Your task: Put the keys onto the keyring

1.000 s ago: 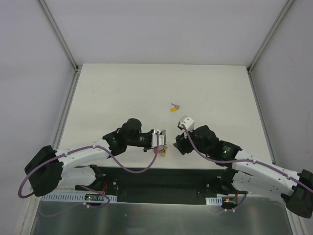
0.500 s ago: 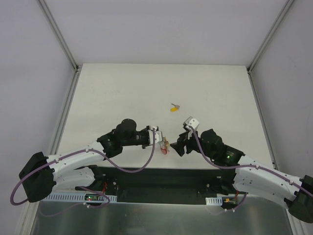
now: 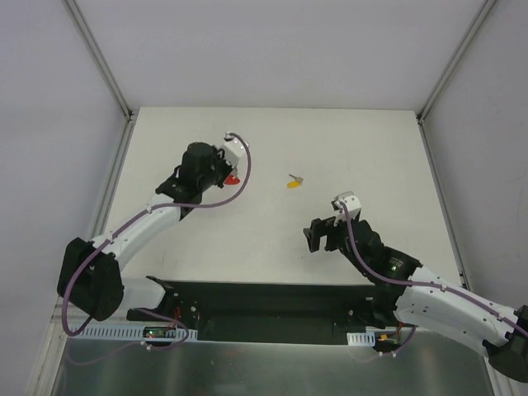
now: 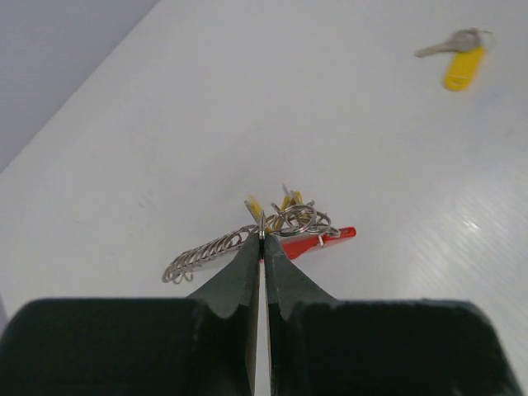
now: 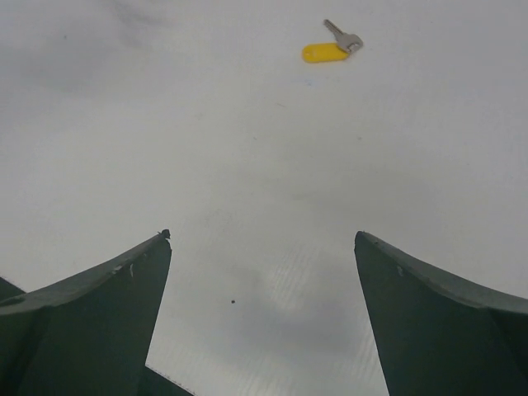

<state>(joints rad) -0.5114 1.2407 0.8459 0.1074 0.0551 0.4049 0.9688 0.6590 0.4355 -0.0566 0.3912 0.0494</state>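
Red-looped keyring (image 4: 304,223) sits pinched in the closed left gripper (image 4: 262,239) toward the desk's (image 3: 371,148) left edge; right gripper (image 5: 262,237) gapes wide, empty; one yellow-headed key (image 5: 332,47) lies mid-desk.

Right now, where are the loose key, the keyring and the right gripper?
loose key (image 5: 324,52): right wrist view, on its yellow head.
keyring (image 4: 304,221): left wrist view, on its small metal rings.
right gripper (image 5: 262,239): right wrist view, midway between its open fingertips.
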